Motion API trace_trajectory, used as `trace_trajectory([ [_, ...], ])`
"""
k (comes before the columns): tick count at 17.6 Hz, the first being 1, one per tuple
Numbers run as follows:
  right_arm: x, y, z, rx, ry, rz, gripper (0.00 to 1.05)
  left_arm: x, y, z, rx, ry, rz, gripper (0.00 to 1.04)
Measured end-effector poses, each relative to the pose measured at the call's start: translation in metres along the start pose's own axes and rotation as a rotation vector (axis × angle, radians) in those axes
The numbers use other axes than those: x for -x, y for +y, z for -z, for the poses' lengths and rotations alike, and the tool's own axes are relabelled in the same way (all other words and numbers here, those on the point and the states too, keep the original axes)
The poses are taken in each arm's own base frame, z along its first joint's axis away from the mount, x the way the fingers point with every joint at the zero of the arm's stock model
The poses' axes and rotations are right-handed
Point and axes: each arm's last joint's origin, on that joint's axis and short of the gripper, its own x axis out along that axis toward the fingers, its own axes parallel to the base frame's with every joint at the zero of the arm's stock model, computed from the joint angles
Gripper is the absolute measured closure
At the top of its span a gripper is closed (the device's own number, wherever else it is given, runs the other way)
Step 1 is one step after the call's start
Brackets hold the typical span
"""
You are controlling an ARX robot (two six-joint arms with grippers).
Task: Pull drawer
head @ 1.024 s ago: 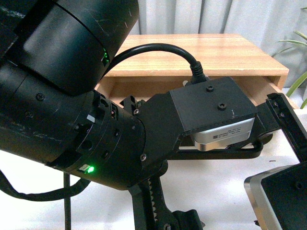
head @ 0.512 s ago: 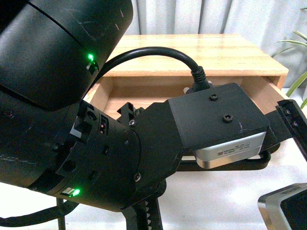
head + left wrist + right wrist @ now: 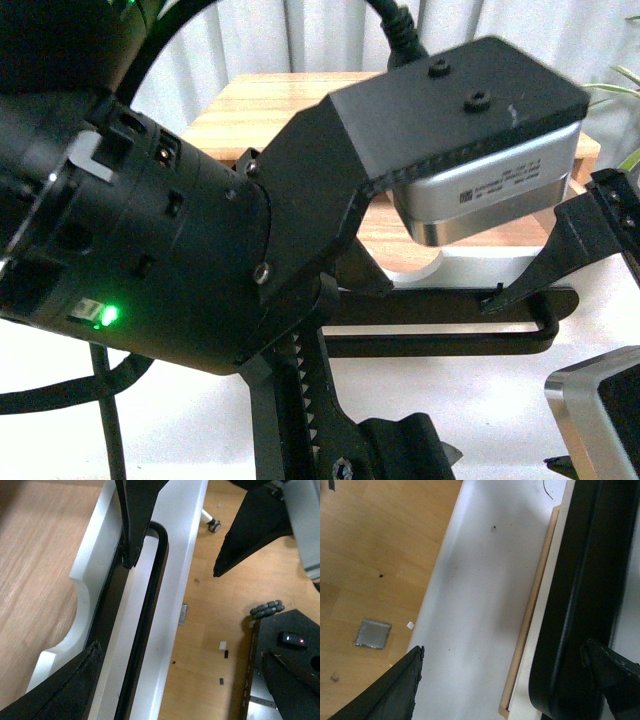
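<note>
Home-like room — pleated curtain (image 3: pixel 300 35), leafy houseplant (image 3: pixel 618 88), wooden floor (image 3: pixel 210 650)

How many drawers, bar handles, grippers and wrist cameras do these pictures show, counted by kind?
drawer: 1
black bar handle: 1
grippers: 2, the left gripper and the right gripper
wrist cameras: 2, the left arm's camera and the right arm's camera
Total: 6

The left gripper (image 3: pixel 112 605) sits over the handle (image 3: pixel 150 610) on the drawer (image 3: pixel 185 555) front, the right gripper (image 3: pixel 500 650) further right.
</note>
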Motion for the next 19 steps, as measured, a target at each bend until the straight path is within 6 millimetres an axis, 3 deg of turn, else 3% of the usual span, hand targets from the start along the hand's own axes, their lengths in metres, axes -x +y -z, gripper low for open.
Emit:
trace_trajectory([
  [5,0.028,-0.022,-0.001,-0.044,-0.038,0.131,0.06,0.040,0.005,-0.012,0.081,-0.198,-0.019,0.07],
  [9,0.056,-0.047,0.005,-0.208,-0.112,0.365,0.06,0.083,0.047,-0.003,0.273,-0.393,-0.250,0.07],
  [11,0.068,-0.065,0.009,-0.418,-0.137,0.553,0.06,0.111,0.074,0.012,0.461,-0.501,-0.443,0.07],
  [13,0.078,-0.074,0.031,-0.803,-0.067,0.765,0.06,0.136,0.097,0.033,0.671,-0.580,-0.708,0.07],
  [14,0.080,-0.073,0.035,-0.889,-0.061,0.792,0.06,0.139,0.099,0.037,0.693,-0.575,-0.745,0.07],
  [17,0.095,-0.062,0.052,-1.407,-0.110,0.924,0.06,0.155,0.098,0.069,0.847,-0.536,-0.998,0.07],
  [19,0.104,-0.055,0.060,-1.573,-0.144,0.972,0.06,0.178,0.091,0.085,0.943,-0.550,-1.127,0.07],
])
